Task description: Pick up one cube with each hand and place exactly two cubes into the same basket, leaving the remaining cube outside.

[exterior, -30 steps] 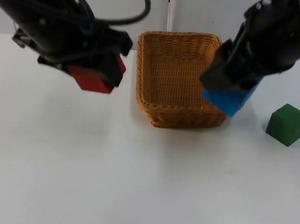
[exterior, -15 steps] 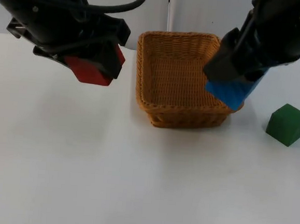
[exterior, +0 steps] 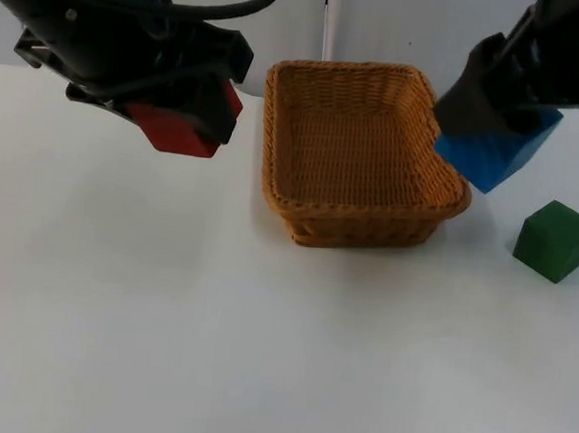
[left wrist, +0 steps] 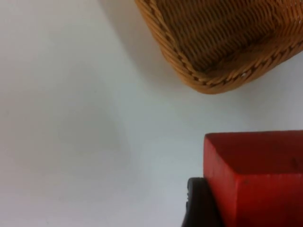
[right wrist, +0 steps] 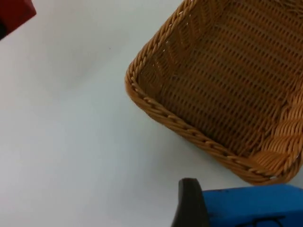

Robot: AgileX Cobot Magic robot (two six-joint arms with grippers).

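My left gripper is shut on a red cube and holds it in the air left of the wicker basket. The left wrist view has the red cube close up, with the basket's corner beyond it. Just right of the basket's right rim, my right gripper is shut on a blue cube held above the table. From the right wrist, the blue cube hangs near the basket's rim. A green cube rests on the table at the right.
The basket has nothing inside it and stands at the middle back of the white table, near the grey partition wall. The red cube in the left gripper also appears in the right wrist view.
My right gripper has carried the blue cube to the right and back, from over the basket's right side to just outside its right rim. The left gripper rose slightly with the red cube.
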